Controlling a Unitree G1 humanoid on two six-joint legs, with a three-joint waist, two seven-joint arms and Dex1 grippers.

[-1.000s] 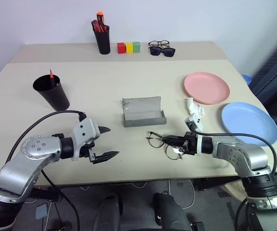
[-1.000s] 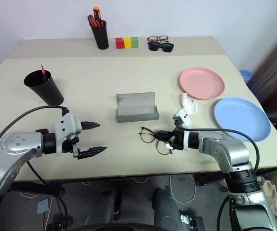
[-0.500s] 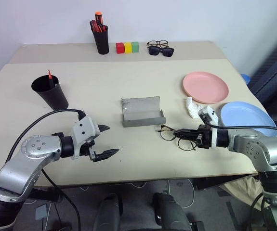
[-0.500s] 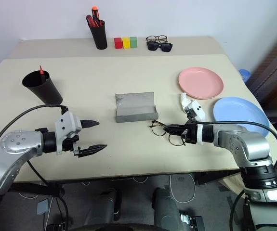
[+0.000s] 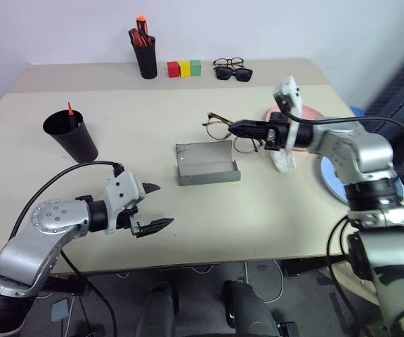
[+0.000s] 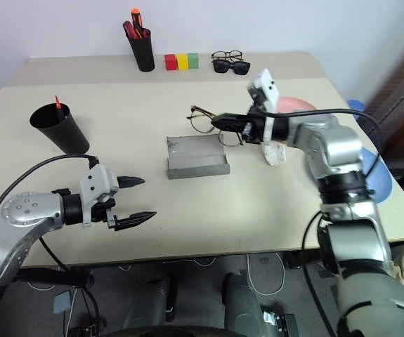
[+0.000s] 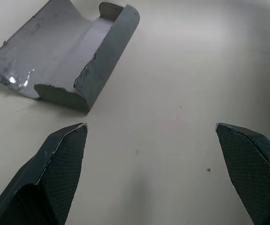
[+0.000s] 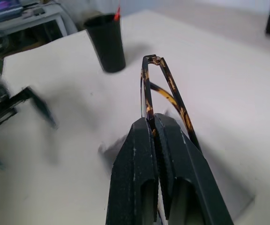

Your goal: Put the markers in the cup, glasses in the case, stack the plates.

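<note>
Since a second ago my right gripper [image 5: 238,128] has lifted the glasses [image 5: 222,126] off the table [image 5: 187,203] and now holds them in the air above the far rim of the open case [image 5: 207,163]. From the left: the cup [image 5: 70,135] holds a red marker [image 5: 69,109], my left gripper [image 5: 152,207] hovers with fingers spread wide and empty, and my right fingers are pinched shut on the glasses' frame.

Grey case [image 5: 207,163], black cup [image 5: 71,136] with a red marker [image 5: 69,109]; pink plate [image 5: 307,116], blue plate [image 5: 331,175], tortoiseshell arms on the glasses [image 8: 159,91], beige desk [image 5: 145,119].
</note>
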